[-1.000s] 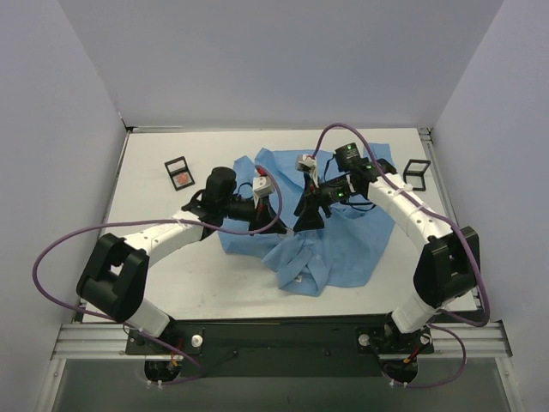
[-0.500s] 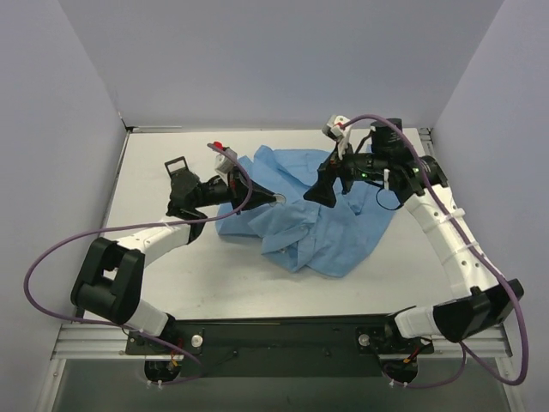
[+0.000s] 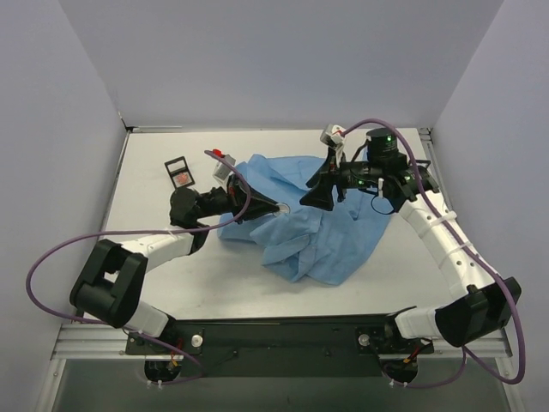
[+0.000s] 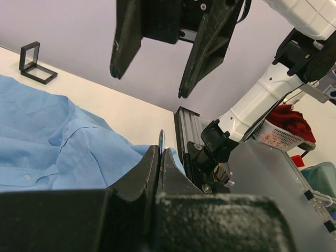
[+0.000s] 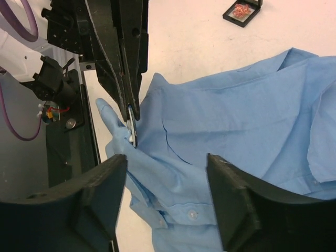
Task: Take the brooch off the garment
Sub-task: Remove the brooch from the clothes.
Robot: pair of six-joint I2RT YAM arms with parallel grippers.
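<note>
The light blue shirt (image 3: pixel 339 230) lies crumpled mid-table. My left gripper (image 3: pixel 276 206) is shut on the brooch (image 3: pixel 281 207), a thin disc seen edge-on between the pads in the left wrist view (image 4: pixel 161 137). In the right wrist view the brooch (image 5: pixel 131 128) sits at the left gripper's (image 5: pixel 134 111) tip, with a fold of shirt (image 5: pixel 236 115) drawn up against it. My right gripper (image 3: pixel 316 199) is open and empty, hovering above the shirt just right of the brooch; it also shows in the left wrist view (image 4: pixel 149 86).
A black rectangular frame with reddish filling (image 3: pixel 179 172) lies at the back left, also in the right wrist view (image 5: pixel 242 10). An empty black frame (image 4: pixel 34 63) stands beyond the shirt (image 4: pixel 52 136). Grey walls enclose the table on three sides.
Both grippers rose over the shirt's middle. My left gripper went up holding the brooch, dragging fabric along. My right gripper rose, stayed open and still hovers close to the brooch.
</note>
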